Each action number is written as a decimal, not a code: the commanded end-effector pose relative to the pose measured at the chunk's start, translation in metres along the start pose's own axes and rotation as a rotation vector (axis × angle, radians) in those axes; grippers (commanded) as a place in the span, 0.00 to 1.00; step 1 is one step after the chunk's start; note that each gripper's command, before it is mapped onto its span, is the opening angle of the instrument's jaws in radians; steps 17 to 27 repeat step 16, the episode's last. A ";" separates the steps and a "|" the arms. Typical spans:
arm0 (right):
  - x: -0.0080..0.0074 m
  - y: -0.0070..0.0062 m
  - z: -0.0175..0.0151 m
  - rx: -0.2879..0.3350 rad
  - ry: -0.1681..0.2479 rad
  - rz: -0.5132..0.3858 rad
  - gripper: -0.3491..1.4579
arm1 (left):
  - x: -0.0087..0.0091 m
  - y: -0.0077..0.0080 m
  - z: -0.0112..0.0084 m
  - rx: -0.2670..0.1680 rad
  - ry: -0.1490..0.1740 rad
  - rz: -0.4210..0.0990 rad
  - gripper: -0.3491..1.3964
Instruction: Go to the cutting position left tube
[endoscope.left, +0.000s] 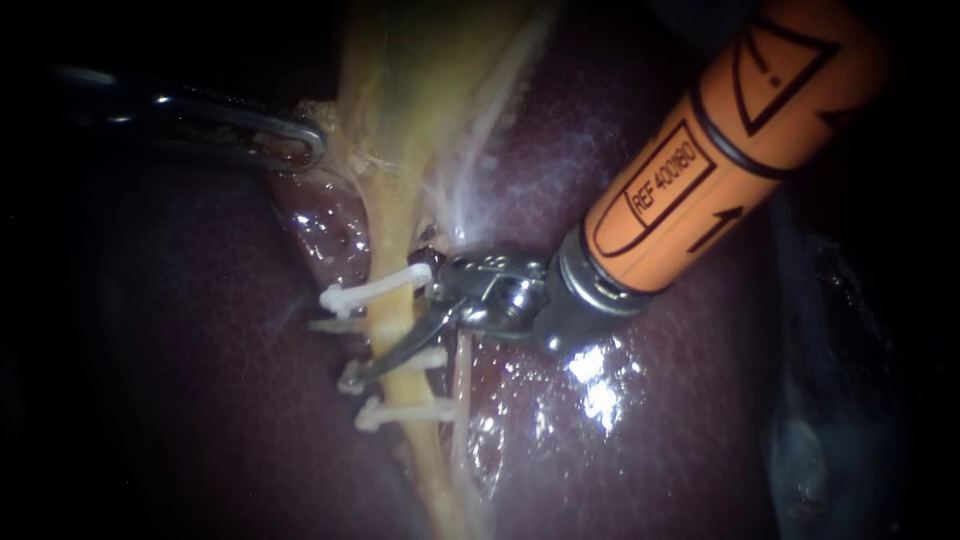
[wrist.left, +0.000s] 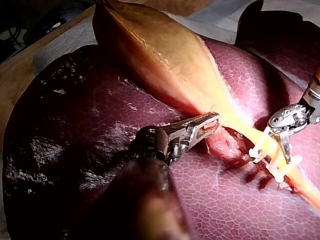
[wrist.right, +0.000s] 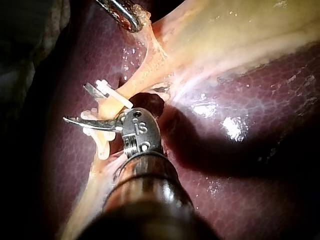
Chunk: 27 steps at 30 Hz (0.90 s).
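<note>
The liver (endoscope.left: 700, 430) lies dark red and wet on a pale cloth (wrist.left: 60, 47). A wooden worktop (wrist.left: 12, 85) shows past the cloth's edge in the left wrist view. The yellowish gallbladder (endoscope.left: 420, 80) rests on the liver and narrows down into the left tube (endoscope.left: 393, 240). A thinner tube (endoscope.left: 460, 375) runs close beside it on the side of the right instrument.

White clips (endoscope.left: 375, 290) sit across the left tube, one nearer the gallbladder and the others further along.

The right instrument (endoscope.left: 390, 322), on an orange shaft, has reached the left tube. Its end effector is two slim blades that stand moderately apart. One blade lies slanted across the tube in the gap between the upper clip and the lower ones. The other sits by the end of the upper clip. The tube passes between the blades, but it cannot be made out whether both press on it.

The end effector of the left instrument (endoscope.left: 300, 140) is closed on the gallbladder's edge, and a strand of tissue is drawn taut toward its jaws. It is well apart from the clips.
</note>
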 end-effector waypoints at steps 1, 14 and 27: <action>0.0003 -0.0002 0.0000 0.006 0.005 0.003 0.90 | 0.0000 0.0000 0.0000 0.000 0.000 0.000 0.00; 0.0007 -0.0004 0.0000 0.006 0.009 0.005 0.89 | 0.0000 -0.0001 0.0000 0.000 0.000 0.000 0.00; 0.0006 -0.0004 0.0000 0.007 0.009 0.004 0.89 | 0.0000 -0.0001 0.0000 0.000 0.000 0.000 0.00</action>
